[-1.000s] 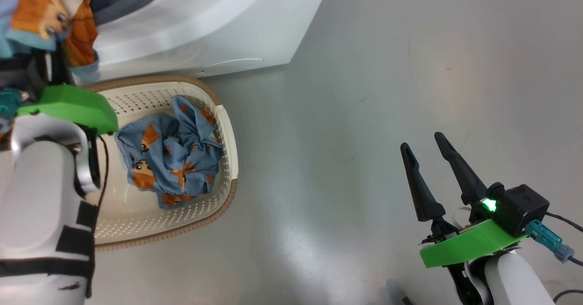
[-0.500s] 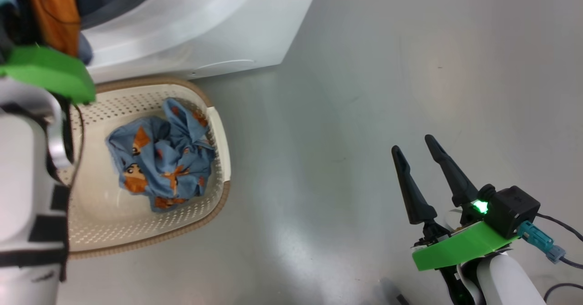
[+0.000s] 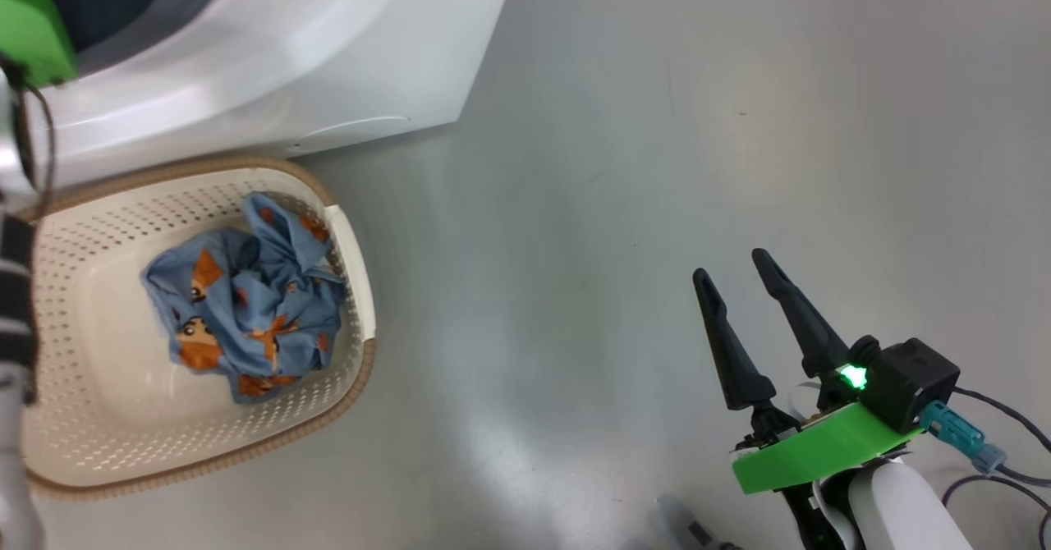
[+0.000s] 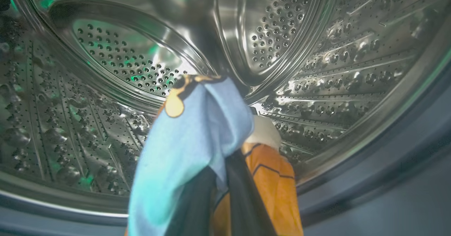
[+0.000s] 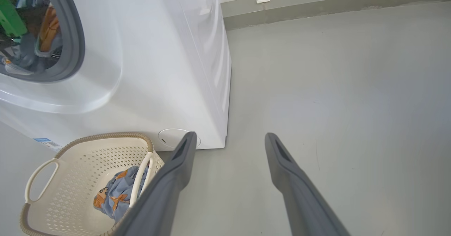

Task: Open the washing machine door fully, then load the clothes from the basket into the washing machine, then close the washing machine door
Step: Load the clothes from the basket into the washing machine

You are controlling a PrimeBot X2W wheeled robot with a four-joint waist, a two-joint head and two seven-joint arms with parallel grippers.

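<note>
Clothes [image 4: 197, 134] in left claw [image 4: 222, 174], seemingly inside drum [image 4: 317, 53]

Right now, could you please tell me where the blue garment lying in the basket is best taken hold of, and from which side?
Pinch the bunched fold of the blue garment that looks raised, nearest the washing machine. Come from straight above: the walls of the basket close off every side, and the cloth lies in a loose heap.
</note>
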